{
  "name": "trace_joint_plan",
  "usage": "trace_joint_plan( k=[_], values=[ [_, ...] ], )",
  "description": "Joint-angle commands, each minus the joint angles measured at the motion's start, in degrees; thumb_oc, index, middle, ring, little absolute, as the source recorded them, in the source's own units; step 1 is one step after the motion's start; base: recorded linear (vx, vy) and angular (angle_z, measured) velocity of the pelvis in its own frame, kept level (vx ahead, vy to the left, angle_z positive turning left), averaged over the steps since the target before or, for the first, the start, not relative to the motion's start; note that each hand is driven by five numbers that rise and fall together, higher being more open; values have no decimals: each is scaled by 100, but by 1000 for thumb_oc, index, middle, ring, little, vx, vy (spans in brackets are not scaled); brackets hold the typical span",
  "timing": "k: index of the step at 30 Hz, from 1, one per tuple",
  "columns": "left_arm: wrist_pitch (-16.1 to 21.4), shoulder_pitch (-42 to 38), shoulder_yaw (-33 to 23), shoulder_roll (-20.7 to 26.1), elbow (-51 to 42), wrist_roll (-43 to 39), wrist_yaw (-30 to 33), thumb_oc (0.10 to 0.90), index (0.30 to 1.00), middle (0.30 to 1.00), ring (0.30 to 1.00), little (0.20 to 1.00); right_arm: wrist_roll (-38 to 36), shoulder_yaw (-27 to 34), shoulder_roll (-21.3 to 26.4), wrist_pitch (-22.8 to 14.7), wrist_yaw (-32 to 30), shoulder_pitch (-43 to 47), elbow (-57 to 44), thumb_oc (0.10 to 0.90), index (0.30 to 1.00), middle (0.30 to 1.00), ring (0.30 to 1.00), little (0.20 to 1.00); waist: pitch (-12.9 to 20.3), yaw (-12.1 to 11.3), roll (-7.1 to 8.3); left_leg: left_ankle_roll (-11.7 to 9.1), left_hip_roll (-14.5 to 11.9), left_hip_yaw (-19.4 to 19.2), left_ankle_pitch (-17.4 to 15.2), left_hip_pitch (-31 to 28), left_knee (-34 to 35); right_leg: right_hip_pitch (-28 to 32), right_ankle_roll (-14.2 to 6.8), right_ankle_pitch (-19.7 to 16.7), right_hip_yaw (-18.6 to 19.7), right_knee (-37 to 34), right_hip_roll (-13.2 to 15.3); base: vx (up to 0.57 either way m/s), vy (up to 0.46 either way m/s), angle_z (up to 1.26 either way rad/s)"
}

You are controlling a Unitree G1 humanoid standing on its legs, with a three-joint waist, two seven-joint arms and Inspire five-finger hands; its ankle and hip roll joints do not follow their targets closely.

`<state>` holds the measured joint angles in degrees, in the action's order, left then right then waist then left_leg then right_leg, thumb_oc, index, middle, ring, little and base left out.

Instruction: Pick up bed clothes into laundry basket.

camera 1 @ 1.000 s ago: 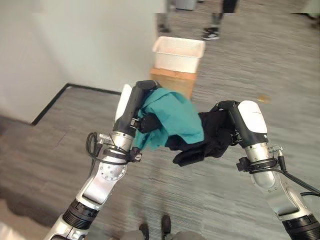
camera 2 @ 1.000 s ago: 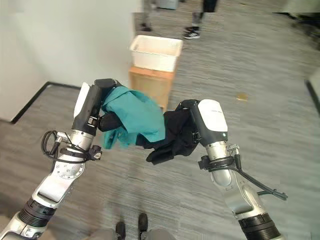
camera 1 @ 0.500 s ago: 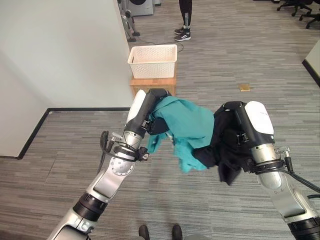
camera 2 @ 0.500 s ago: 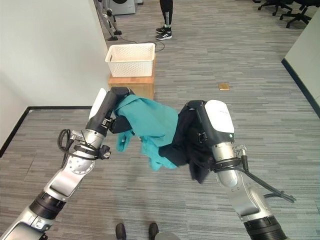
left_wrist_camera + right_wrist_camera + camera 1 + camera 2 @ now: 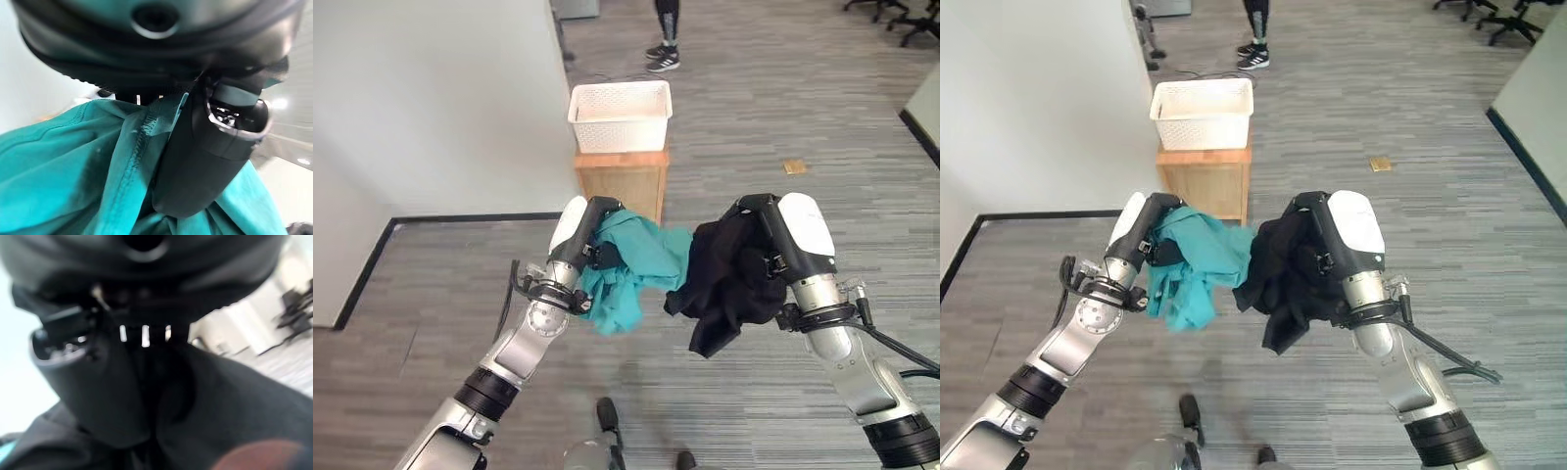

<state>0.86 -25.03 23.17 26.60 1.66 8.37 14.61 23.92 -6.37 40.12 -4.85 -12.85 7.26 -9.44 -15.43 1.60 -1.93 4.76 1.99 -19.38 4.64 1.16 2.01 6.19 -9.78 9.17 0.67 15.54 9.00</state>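
Your left hand (image 5: 595, 217) is curled into a teal garment (image 5: 631, 269), the thumb (image 5: 205, 152) pressed down along a stitched seam so the cloth is pinched against the palm; the fabric is thin and smooth, and it bunches at the grip and hangs below the wrist in loose, crumpled folds. Your right hand (image 5: 759, 230) is closed on a black garment (image 5: 724, 284), its thumb (image 5: 93, 396) pushed into the dark cloth in the right wrist view; this piece is heavier and matte, wadded over the fingers and drooping in a lumpy bundle with one tail hanging lowest. The two garments touch in the middle, teal edge against black. Both your forearms are raised and angled inward, hands held up at about the same height above the grey striped carpet (image 5: 783, 117), backs of the hands turned toward the head camera. Straight ahead, well beyond the clothes, a white perforated plastic laundry basket (image 5: 619, 116) sits on a small wooden stand (image 5: 620, 176) next to the white wall (image 5: 440, 108). A person's legs and shoes (image 5: 663, 57) stand farther back.
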Motion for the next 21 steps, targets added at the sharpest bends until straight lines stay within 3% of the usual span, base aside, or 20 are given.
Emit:
trace_joint_plan(
  k=[1,2,3,5,8,9,10,11,13,16,17,18,19,20,21],
  values=[
    [445,-1110,-114,-64,-256,244,382,400,300,300,300,300,181,201,257,-114,-350,1001,-46,400,300,300,300,300,609,140,162,-223,-318,155,-457,-494,175,-221,-522,-1194,-414,1735,-270,302,119,-5],
    [448,-1133,-120,-64,-242,244,387,400,300,300,300,300,183,194,260,-114,-354,1028,-37,400,300,300,300,300,595,130,146,-223,-337,140,-429,-478,184,-265,-522,-1213,-398,1764,-289,290,125,44],
    [429,-1338,-89,-59,-159,244,397,400,300,300,300,300,231,243,302,-39,-347,1137,38,400,300,300,300,300,491,274,12,-204,-417,118,-538,-736,298,-823,-440,-1124,-571,2069,-227,298,105,59],
    [439,-1440,-77,-111,-103,231,385,400,300,300,300,300,222,317,358,-9,-376,1167,77,400,300,300,300,300,450,356,-7,-233,-409,172,-638,-826,299,-1048,-295,-904,-716,1975,-160,302,57,17],
    [463,-1494,-67,-198,-81,254,345,400,300,300,300,300,198,555,384,36,-462,1004,100,400,300,300,300,300,408,557,-17,-323,-359,299,-911,-1090,299,-1353,65,-411,-1009,904,-298,344,-53,28],
    [472,-1489,-76,-231,-77,252,331,400,300,300,300,300,176,601,368,36,-520,933,123,400,300,300,300,300,437,613,21,-361,-323,310,-1038,-1218,299,-1411,128,-461,-1111,286,-334,573,-175,43],
    [472,-1448,-141,-254,-55,260,347,400,300,300,300,300,180,634,361,73,-575,867,183,400,300,300,300,300,483,636,81,-443,-248,257,-1285,-1461,299,-1529,81,-739,-1481,-746,-240,472,-137,38],
    [473,-1435,-138,-257,-56,260,347,400,300,300,300,300,182,628,362,73,-580,858,186,400,300,300,300,300,476,657,40,-451,-293,279,-1330,-1502,299,-1418,66,-768,-1523,-877,-290,470,-150,35],
    [483,-1274,-296,-215,-74,247,352,400,300,300,300,300,288,661,347,154,-608,804,220,400,300,300,300,300,522,573,18,-607,-391,170,-1707,-1941,299,-1576,-103,-1107,-2249,-1644,-109,565,-174,49],
    [502,-1240,-360,-210,-130,284,343,400,300,300,300,300,406,786,405,199,-581,715,102,400,300,300,300,300,591,645,57,-625,-330,149,-1892,-2250,299,-1617,-31,-1263,-2213,-1622,-85,514,-164,-24],
    [525,-1161,-357,-244,-150,307,361,400,300,300,300,300,406,863,421,169,-609,652,48,400,300,300,300,300,682,703,-18,-705,-492,226,-1884,-2352,-214,-1437,27,-1228,-2015,-1598,-146,481,-183,5],
    [514,-1126,-382,-291,-157,285,376,400,300,300,300,300,356,911,459,141,-611,591,4,400,300,300,300,300,717,718,-80,-863,-726,186,-1724,-2140,-1167,-1181,163,-1203,-2058,-1682,-241,484,-186,65],
    [513,-1125,-381,-295,-158,286,375,400,300,300,300,300,355,916,462,142,-609,584,-1,400,300,300,300,300,720,724,-93,-871,-750,195,-1753,-2114,-1217,-1175,169,-1207,-2071,-1695,-255,435,-372,40],
    [481,-1111,-369,-349,-158,144,392,400,300,300,300,300,214,1018,568,101,-783,630,-93,400,300,300,300,300,661,674,-32,-1137,-1103,298,-1011,-1357,-3039,-627,511,-1016,-2023,-1844,-453,373,-372,39],
    [455,-1097,-391,-336,-190,120,415,400,300,300,300,300,173,1065,639,109,-827,747,-150,400,300,300,300,300,611,617,-3,-1212,-1208,417,-855,-1032,-3715,-421,657,-894,-2032,-1936,-574,296,-385,-11]
  ],
)
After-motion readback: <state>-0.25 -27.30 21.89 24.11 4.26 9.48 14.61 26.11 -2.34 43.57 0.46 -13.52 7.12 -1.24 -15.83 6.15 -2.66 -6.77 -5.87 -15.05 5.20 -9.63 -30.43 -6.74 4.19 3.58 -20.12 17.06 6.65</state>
